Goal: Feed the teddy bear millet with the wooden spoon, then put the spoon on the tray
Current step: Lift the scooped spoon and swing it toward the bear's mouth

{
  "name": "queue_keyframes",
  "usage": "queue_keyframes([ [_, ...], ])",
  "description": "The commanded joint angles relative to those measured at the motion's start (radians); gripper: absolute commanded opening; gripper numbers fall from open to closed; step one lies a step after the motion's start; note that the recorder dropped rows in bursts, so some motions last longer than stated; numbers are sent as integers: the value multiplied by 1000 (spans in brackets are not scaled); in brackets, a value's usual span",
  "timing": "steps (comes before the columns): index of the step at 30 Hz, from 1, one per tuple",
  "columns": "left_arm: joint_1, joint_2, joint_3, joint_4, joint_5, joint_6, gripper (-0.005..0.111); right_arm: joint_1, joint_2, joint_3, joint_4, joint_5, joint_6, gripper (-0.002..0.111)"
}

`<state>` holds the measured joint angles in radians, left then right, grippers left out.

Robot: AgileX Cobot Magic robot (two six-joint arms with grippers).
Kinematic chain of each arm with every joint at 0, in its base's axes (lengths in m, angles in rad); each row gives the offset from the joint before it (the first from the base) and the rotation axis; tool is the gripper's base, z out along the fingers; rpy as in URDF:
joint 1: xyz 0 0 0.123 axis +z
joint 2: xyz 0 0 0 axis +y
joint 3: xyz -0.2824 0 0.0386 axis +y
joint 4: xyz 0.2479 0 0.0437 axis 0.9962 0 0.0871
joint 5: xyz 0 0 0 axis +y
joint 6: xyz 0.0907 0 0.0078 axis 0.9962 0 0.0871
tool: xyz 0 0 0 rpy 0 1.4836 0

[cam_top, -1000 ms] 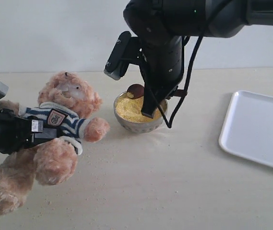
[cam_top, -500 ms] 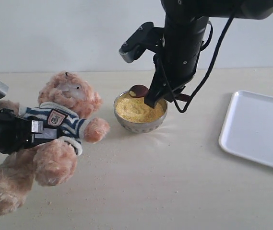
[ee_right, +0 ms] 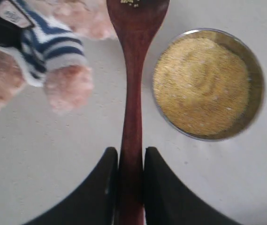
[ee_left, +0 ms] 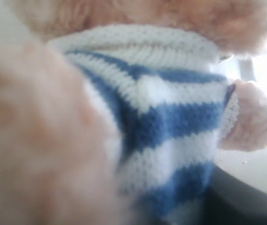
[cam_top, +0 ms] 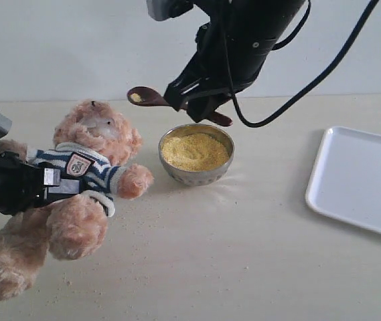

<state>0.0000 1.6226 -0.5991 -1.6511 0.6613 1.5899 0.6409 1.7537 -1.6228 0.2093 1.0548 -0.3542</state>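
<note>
The teddy bear (cam_top: 90,167) lies on its back at the left, and its striped shirt (ee_left: 171,117) fills the left wrist view. My left gripper (cam_top: 51,182) is shut on the bear's torso. The right gripper (cam_top: 193,100) hangs above the metal bowl (cam_top: 196,167) of millet (cam_top: 195,150), shut on the handle of the wooden spoon (cam_top: 151,97). The spoon's handle (ee_right: 132,117) runs out between the fingers (ee_right: 104,183), its bowl end holding a few yellow grains and pointing toward the bear's head. The white tray (cam_top: 361,177) lies at the right.
Millet specks are scattered on the light tabletop (cam_top: 230,254) around the bear and the bowl. A black cable (cam_top: 324,67) loops from the right arm above the bowl. A pale wall stands behind the table.
The right gripper has lifted the spoon out of the millet bowl, risen, and swung the spoon's bowl end left toward the bear's head. The left gripper and the bear have not moved.
</note>
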Motion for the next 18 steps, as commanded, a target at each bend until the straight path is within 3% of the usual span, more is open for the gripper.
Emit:
queue_keyframes([
  [1, 2, 0, 0, -8, 23, 5, 5, 18, -9, -6, 102, -61, -45, 0],
  [9, 2, 0, 0, -8, 23, 5, 5, 106, -8, -6, 85, -139, -45, 0],
  [18, 2, 0, 0, -6, 79, 5, 5, 125, 38, -6, -84, -161, -55, 0],
])
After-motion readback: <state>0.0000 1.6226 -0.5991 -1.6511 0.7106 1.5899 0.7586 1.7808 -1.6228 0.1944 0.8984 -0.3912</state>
